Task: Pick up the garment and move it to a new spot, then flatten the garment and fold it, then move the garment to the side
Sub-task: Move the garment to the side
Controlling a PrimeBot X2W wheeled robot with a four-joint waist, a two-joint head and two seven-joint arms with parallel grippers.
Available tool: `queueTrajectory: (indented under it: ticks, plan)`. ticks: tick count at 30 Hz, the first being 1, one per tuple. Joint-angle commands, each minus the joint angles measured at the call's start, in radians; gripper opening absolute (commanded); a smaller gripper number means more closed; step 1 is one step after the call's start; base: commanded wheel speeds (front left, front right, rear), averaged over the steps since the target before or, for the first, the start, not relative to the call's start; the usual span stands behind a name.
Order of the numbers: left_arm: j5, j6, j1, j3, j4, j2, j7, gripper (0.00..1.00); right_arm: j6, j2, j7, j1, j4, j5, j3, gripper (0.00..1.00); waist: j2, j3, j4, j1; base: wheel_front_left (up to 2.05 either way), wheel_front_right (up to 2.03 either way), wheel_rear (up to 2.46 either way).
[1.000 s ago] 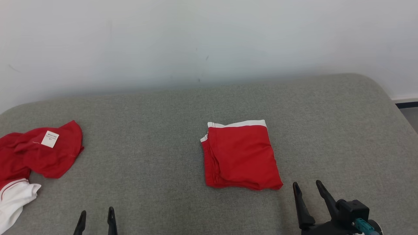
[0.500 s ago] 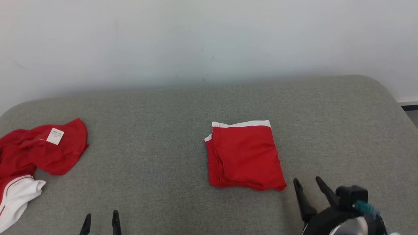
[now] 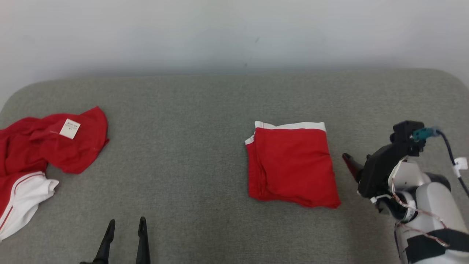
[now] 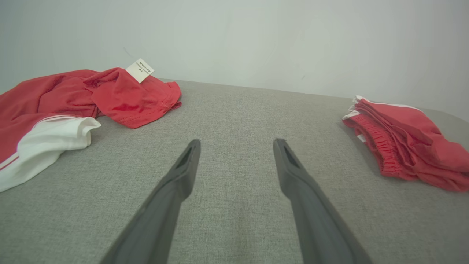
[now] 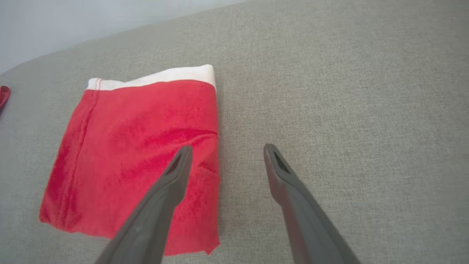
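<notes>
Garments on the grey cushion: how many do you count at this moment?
2. A folded red garment lies right of centre; a crumpled red-and-white garment lies at the far left, cut off by the head view's edge, so that heap could hide another piece.

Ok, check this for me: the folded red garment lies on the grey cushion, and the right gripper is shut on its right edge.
One thing is wrong. The folded red garment does lie on the grey cushion, but the right gripper is open at its right edge, fingers spread and clamping no cloth. The right wrist view shows it.
</notes>
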Motion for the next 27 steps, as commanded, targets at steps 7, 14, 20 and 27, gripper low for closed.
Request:
queueTrajectory:
  ticks: [7,14,20,27]
  plan:
    - [-0.020,0.005,-0.047,-0.021,0.002,-0.001,-0.004,1.00,-0.002,0.039,0.112,-0.125,0.085,-0.116,-0.087,1.00,-0.0002,0.094,0.102,-0.0001,0.00,0.00,0.00]
    - [-0.022,-0.003,-0.062,-0.028,0.007,-0.001,-0.004,1.00,-0.002,0.058,0.118,-0.134,0.143,-0.199,-0.126,1.00,-0.0002,0.118,0.128,-0.0001,0.00,0.00,0.00]
    - [-0.029,-0.001,-0.072,-0.036,0.010,-0.001,-0.004,1.00,-0.002,0.082,0.107,-0.130,0.201,-0.226,-0.125,1.00,-0.0002,0.133,0.131,-0.0001,0.00,0.00,0.00]
    - [-0.017,-0.001,-0.091,-0.036,0.004,-0.001,-0.004,1.00,-0.002,0.075,0.142,-0.137,0.261,-0.227,-0.042,0.00,-0.0002,0.158,0.107,-0.0001,0.00,0.00,0.00]
